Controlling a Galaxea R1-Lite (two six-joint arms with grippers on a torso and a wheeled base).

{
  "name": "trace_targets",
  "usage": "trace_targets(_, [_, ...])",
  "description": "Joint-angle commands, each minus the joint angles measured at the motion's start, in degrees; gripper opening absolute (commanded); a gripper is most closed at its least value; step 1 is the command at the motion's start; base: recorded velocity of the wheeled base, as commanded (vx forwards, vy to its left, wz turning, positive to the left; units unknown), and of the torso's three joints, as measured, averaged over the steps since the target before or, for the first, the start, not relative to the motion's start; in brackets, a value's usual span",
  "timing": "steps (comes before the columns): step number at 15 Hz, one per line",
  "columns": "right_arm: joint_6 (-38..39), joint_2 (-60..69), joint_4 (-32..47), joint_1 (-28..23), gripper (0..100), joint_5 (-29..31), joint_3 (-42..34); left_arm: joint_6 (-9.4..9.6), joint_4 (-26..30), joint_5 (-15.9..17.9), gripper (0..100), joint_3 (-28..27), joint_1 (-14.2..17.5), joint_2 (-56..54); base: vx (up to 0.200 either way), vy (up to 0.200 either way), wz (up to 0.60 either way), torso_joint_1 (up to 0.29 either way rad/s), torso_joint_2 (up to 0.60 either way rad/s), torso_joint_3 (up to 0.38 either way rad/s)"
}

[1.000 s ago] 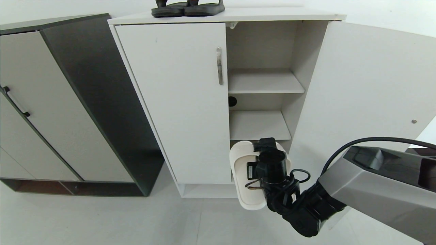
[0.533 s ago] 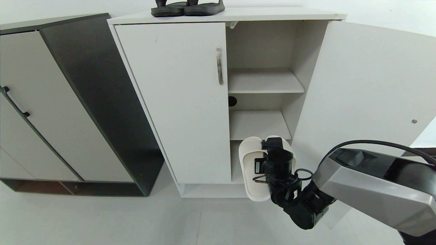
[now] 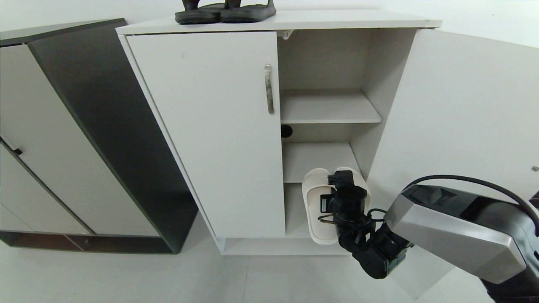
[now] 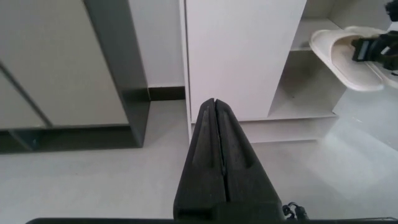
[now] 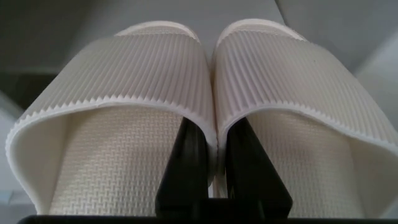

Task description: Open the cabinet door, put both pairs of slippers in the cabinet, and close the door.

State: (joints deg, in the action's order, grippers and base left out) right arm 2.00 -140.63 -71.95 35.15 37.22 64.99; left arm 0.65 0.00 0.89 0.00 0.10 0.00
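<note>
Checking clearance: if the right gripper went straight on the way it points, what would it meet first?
Likely the lower shelf's front edge: the right gripper, shut on the white slippers, points into the open cabinet, and the slipper toes lead near that edge. Depth is unclear; they may pass beneath it.

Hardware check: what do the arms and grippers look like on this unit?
Right arm: boxy silver-grey shell with black panels, a black cable arcing over it, and a black wrist with thin looped wires. Right gripper: flat matte black fingers. Left gripper: two long black tapered fingers, rounded tips.
</note>
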Motion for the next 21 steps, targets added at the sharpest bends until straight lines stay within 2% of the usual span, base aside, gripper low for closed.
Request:
trace_targets(1, [0.02, -0.61, 0.05, 0.01, 0, -0.04, 0.49, -0.03, 0.00, -0.01, 0, 0.00, -0.01, 0.09, 0.200, 0.000, 0.00, 0.007, 0.00, -0.002])
trace_targets(5, [0.11, -0.79, -1.00, -0.08, 0, -1.45, 1.72, -0.12, 0.00, 0.08, 0, 0.00, -0.01, 0.09, 0.200, 0.000, 0.00, 0.002, 0.00, 0.001])
trace_targets(10, [0.37, -2.37, 3.39, 0.19, 0, -1.97, 8.05, -0.12, 0.00, 0.08, 0, 0.00, -0.01, 0.09, 0.000, 0.000, 0.00, 0.000, 0.00, 0.000])
trace_targets(12, [0.64, -4.56, 8.32, -0.08, 0, -2.06, 16.66, -0.21, 0.00, 0.08, 0, 0.00, -0.01, 0.09, 0.000, 0.000, 0.00, 0.000, 0.00, 0.000])
trace_targets(17, [0.55, -9.66, 19.21, -2.71, 0, -2.94, 32.48, -0.21, 0.00, -0.01, 0, 0.00, -0.01, 0.09, 0.000, 0.000, 0.00, 0.000, 0.00, 0.000])
trace_targets(21, [0.46, -13.18, 23.78, -4.56, 0, -3.29, 41.45, -0.21, 0.00, 0.08, 0, 0.00, -0.01, 0.09, 0.000, 0.000, 0.00, 0.000, 0.00, 0.000])
